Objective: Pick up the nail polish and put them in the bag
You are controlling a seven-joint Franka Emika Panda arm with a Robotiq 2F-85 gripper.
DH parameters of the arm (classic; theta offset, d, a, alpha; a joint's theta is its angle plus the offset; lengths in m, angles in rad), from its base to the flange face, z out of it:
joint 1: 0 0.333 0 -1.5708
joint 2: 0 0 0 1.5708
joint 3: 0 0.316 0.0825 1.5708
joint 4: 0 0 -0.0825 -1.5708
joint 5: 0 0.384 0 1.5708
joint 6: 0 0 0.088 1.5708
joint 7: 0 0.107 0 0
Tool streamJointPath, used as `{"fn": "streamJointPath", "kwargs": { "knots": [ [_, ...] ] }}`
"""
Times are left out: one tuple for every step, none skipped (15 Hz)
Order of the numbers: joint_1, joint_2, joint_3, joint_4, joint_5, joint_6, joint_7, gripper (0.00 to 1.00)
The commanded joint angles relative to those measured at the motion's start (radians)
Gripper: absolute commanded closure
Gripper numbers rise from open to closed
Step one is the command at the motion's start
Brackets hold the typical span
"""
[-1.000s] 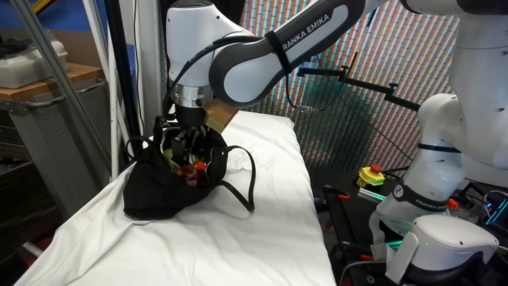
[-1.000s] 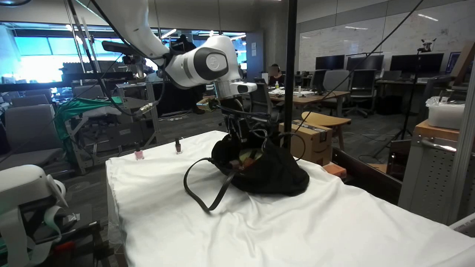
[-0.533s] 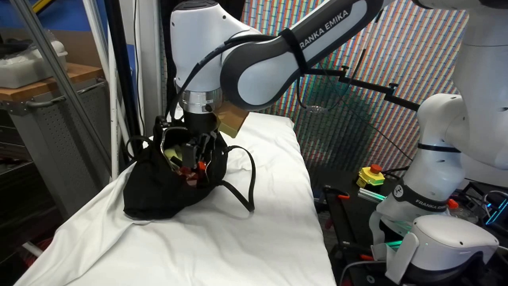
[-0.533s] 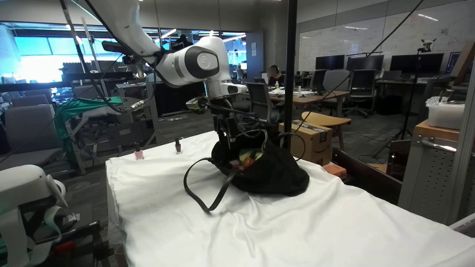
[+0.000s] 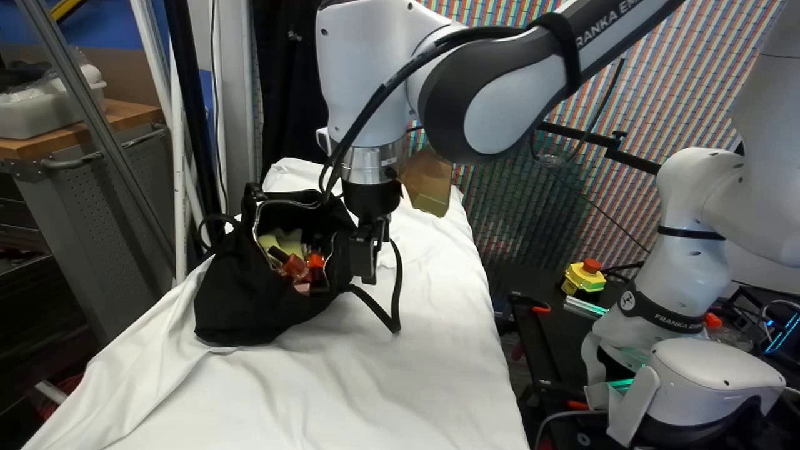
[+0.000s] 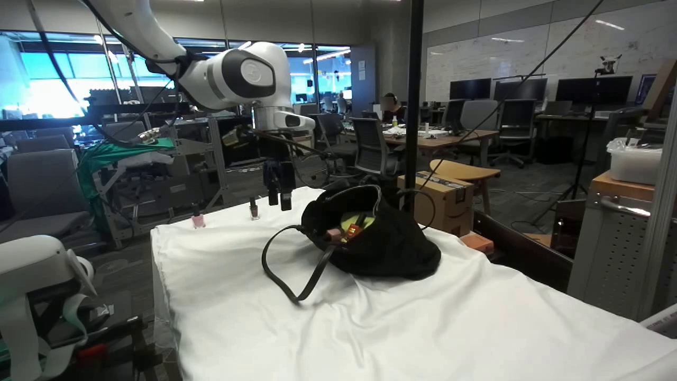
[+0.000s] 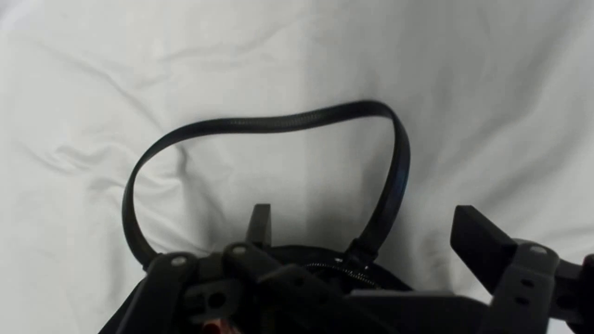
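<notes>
White cloth [image 6: 227, 317] stretching away, and near its edge stand the pink polish [image 6: 199, 220] and the dark polish [image 6: 255, 212]. My gripper [image 7: 363, 208] hangs wide, holding nothing, near the bag [image 5: 250, 306], reddish bottles [image 5: 297, 267] inside it. I'd guess those two are light, rigid, slick, breakable glass: pinch the body gently, not the slim cap [image 6: 253, 202].

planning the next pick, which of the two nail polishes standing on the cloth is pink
The pink bottle is the one farther from the bag; the dark brownish bottle stands closer.
</notes>
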Motion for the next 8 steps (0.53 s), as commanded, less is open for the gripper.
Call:
{"fn": "streamJointPath", "kwargs": {
  "knots": [
    [0.019, -0.087, 0.059, -0.082, 0.023, -0.052, -0.008, 0.0],
    [0.024, -0.093, 0.077, -0.088, 0.032, -0.062, -0.011, 0.0],
    [0.036, -0.089, 0.099, -0.088, 0.037, -0.073, -0.009, 0.0],
    [0.044, -0.087, 0.116, -0.086, 0.045, -0.085, -0.013, 0.0],
    [0.057, -0.074, 0.135, -0.076, 0.054, -0.091, -0.011, 0.0],
    [0.066, -0.065, 0.15, -0.069, 0.062, -0.098, -0.014, 0.0],
    [0.077, -0.051, 0.163, -0.058, 0.066, -0.1, 0.0, 0.0],
    [0.087, -0.036, 0.175, -0.045, 0.071, -0.101, 0.007, 0.0]
  ]
}}
